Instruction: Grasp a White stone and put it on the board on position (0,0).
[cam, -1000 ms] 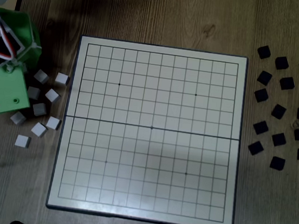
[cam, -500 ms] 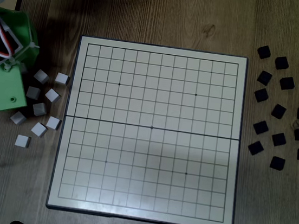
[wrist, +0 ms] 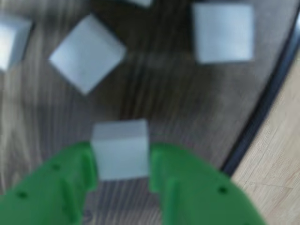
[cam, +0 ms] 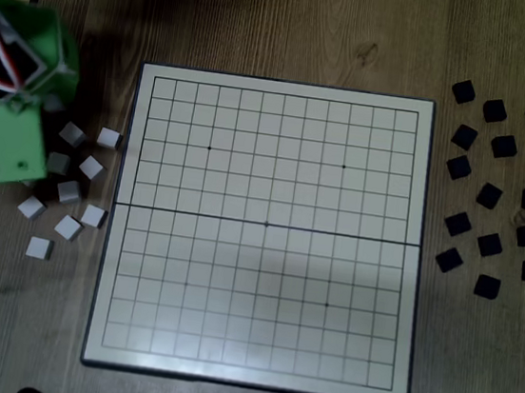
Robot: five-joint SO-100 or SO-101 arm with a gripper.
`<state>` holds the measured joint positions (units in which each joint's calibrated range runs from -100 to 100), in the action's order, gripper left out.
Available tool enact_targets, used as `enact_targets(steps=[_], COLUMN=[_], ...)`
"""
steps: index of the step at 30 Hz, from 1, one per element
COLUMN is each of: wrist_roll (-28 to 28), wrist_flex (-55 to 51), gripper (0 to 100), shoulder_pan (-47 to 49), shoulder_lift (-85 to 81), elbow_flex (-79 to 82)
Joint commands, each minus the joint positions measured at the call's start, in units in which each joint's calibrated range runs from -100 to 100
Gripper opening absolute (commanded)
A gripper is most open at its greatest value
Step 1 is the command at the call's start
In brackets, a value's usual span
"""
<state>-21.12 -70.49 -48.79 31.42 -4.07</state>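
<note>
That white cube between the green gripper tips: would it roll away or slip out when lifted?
The white stone looks like a flat-sided block, so it probably won't roll. Its parallel faces sit squarely against the gripper fingers, which likely helps grip. It looks rigid and smooth, so slipping seems possible.

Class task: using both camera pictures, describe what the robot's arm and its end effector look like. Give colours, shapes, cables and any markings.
The end effector has two chunky bright green plastic fingers with small round holes in them. In the fixed view the arm is blocky green plastic, with a white part at the top corner, red, white and black cables, and small dark screw spots.
</note>
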Motion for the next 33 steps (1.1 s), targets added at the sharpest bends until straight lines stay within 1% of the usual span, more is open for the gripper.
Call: enact_targets(steps=[1,6,9,17,23,26,33], wrist_roll=[-2.44,-7.81,-9.96,-16.8,-21.59,-24.81,-29.94], wrist_flex=[-4.54,-12.4,-16.2,-29.35,-29.35,-29.35,-29.35], gripper=[6,6,6,6,6,6,6], shoulder_pan=[2.04,4.95,7.78,19.7,25.98,31.08,39.55], shoulder_lift=[-11.62,-17.72,-21.2,-26.46,-29.17,-29.93,-29.17], elbow_flex=[-0.57,-3.76,-6.27,-20.57,-20.28,-20.18,-21.63])
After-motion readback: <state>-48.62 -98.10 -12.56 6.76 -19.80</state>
